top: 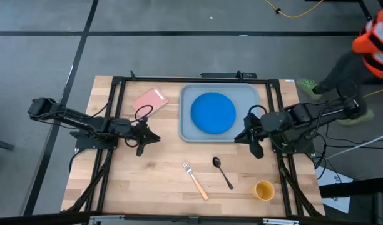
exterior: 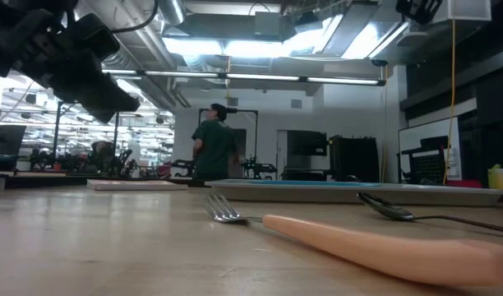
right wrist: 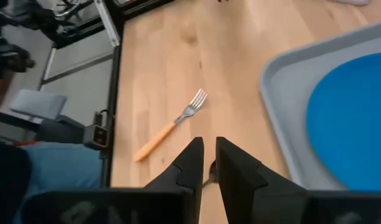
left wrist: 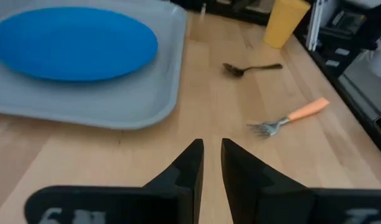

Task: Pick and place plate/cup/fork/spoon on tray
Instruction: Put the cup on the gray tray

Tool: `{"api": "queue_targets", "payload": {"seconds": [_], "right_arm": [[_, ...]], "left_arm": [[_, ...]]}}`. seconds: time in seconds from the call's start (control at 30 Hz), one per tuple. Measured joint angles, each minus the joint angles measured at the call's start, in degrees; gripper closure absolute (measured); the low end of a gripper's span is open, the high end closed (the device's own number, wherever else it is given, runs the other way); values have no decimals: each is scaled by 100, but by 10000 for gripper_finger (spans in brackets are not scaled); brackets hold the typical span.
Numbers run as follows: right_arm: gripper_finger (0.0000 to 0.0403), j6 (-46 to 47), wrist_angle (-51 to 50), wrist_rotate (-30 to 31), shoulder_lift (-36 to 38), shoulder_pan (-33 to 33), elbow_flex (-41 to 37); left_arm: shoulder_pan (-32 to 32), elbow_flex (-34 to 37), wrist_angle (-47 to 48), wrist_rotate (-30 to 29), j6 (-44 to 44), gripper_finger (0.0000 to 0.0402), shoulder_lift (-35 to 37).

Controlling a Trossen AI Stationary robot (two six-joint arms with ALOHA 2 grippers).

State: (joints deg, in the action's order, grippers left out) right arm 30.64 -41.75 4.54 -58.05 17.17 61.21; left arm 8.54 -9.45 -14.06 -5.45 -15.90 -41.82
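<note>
The blue plate [top: 213,112] lies flat in the grey-blue tray [top: 190,132] at the table's far middle. The fork [top: 195,180] and the black spoon [top: 222,172] lie flat on the wood near the front, and the yellow cup [top: 263,190] stands upright at the front right. My left gripper [top: 155,138] hovers left of the tray, shut and empty. My right gripper [top: 240,139] hovers by the tray's right near corner, shut and empty. In the left wrist view the plate [left wrist: 72,42], spoon [left wrist: 251,67], fork [left wrist: 290,117] and cup [left wrist: 286,22] all show.
A pink card [top: 150,100] lies on the table left of the tray. A black frame [top: 116,94] runs along the table's edges. A person in orange [top: 373,44] stands beyond the far right corner. Bare wood lies between the tray and the cutlery.
</note>
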Motion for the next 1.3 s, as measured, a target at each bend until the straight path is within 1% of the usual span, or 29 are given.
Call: {"api": "queue_targets", "payload": {"seconds": [0.07,0.2,0.43,0.83,0.9,0.97,1.1,1.17,1.23,1.3], "right_arm": [[354,-22,-14,93,-116,0,1],[354,-23,-31,86,-280,0,1],[354,36,-114,-428,-320,2,1],[354,-86,-104,-418,-316,2,1],[354,-122,-97,-416,-316,2,1],[354,-111,-97,-415,-317,2,1],[354,112,-172,-427,-331,6,1],[354,313,-422,-443,-331,71,1],[354,459,-732,-424,-331,181,-2],[354,563,-961,-251,-331,338,-6]], "left_arm": [[0,-2,-116,17,-4,353,80],[0,-2,-288,48,-4,353,173],[0,-2,-309,46,-42,353,223],[0,-2,-304,46,-145,353,222],[0,-2,-266,75,202,353,222],[-4,36,-299,284,577,353,243],[-11,324,-747,699,739,353,612],[-21,592,-789,675,735,353,870],[-38,883,-1040,650,708,353,1164],[-79,883,-803,654,603,353,1438]]}}
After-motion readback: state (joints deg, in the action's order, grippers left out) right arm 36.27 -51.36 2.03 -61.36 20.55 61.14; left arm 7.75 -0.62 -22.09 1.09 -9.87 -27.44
